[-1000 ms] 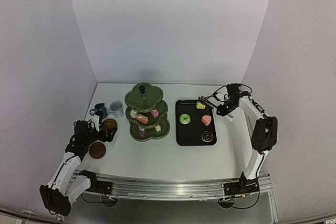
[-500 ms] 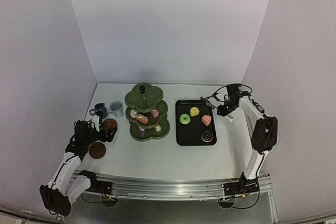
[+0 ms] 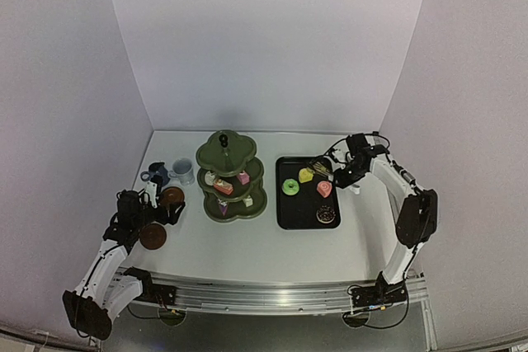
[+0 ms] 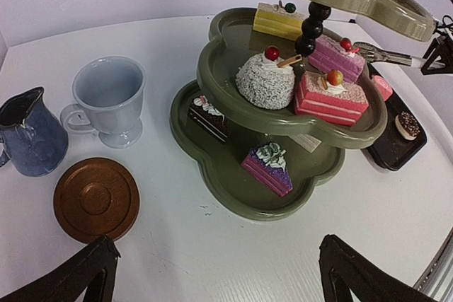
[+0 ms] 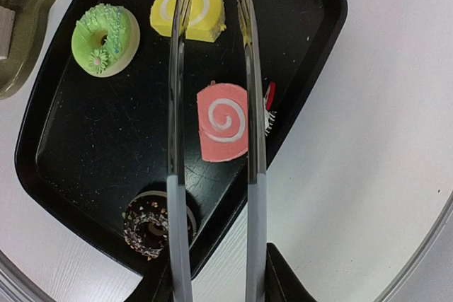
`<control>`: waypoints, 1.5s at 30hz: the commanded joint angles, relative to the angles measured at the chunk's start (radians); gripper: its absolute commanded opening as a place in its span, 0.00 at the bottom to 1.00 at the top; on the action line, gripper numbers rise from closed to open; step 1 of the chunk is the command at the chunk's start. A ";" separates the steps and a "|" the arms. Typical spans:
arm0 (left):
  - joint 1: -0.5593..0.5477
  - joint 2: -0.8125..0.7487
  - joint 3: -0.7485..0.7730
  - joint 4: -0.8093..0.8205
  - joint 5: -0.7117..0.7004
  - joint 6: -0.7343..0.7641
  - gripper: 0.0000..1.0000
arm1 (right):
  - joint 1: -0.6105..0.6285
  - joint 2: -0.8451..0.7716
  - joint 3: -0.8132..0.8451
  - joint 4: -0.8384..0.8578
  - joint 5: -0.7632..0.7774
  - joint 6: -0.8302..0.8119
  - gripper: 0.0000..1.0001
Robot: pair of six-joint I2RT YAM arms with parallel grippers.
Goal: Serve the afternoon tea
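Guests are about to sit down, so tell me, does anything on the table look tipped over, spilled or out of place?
Only the rolls. The pink swirl roll and the yellow swirl roll on the black tray both lie flat, swirl face up, with their toppings pointing sideways instead of upward. Nothing looks spilled or broken.

Plain pale walls [image 3: 264, 39] box in a white table [image 3: 247, 245] on three sides; a metal rail [image 3: 272, 298] lines its lower edge.
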 commanded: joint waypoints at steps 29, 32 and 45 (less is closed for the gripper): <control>0.004 -0.066 -0.034 0.032 0.033 0.006 0.99 | -0.005 0.056 0.057 -0.044 -0.195 0.236 0.40; 0.005 -0.070 -0.033 0.025 0.030 0.006 0.99 | -0.005 0.062 0.036 -0.045 -0.157 0.235 0.40; 0.005 -0.067 -0.033 0.032 0.030 0.008 0.99 | -0.005 0.124 0.007 -0.045 -0.271 0.237 0.28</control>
